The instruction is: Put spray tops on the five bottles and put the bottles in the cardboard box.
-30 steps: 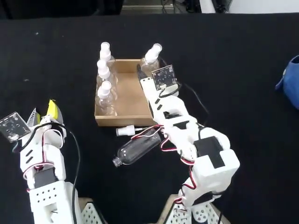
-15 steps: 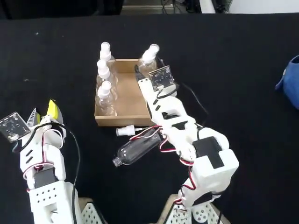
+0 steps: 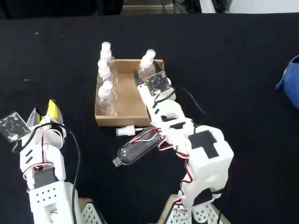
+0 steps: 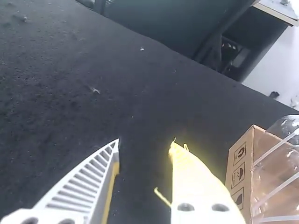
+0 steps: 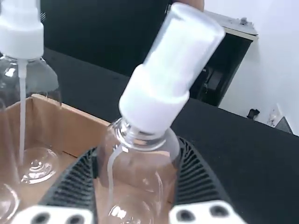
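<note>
Black table (image 3: 243, 140). Cardboard box (image 3: 126, 100) mid-table. Three capped bottles (image 3: 103, 72) lined along its 9 o'clock wall. Right gripper (image 5: 138, 186) clamped on a tilted fourth capped bottle (image 3: 147, 60) at box's 1 o'clock corner. Left gripper (image 4: 144, 154) at box's 8 o'clock, spread wide, empty. Uncapped bottle (image 3: 138, 148) lying at 6 o'clock; loose spray top (image 3: 125, 131) just beside box front.

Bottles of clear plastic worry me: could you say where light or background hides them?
High view: the lying bottle stands out by highlights on the black table; those in the box fade into cardboard. Right wrist view: the white top of the held bottle glares, its tip blending into the bright wall.
</note>
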Controlling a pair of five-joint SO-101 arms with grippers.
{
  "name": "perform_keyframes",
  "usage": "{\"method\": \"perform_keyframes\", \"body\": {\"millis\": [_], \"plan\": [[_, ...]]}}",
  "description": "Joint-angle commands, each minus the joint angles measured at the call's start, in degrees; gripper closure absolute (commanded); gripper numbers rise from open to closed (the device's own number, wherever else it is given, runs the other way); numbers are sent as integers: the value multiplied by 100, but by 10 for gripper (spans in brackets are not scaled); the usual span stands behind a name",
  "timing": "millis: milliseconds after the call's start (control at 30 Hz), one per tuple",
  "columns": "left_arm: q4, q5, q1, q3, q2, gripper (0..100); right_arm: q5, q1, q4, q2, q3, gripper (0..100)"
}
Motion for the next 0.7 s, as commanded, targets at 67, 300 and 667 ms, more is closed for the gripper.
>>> {"method": "perform_keyframes", "body": {"millis": [67, 300, 667], "plan": [[18, 44, 110, 145, -26, 960, 26, -97, -97, -48, -303, 928], [18, 44, 110, 145, -26, 960, 62, -97, -141, -66, -242, 815], [18, 44, 110, 145, -26, 960, 26, -97, -79, -391, -163, 792]]}}
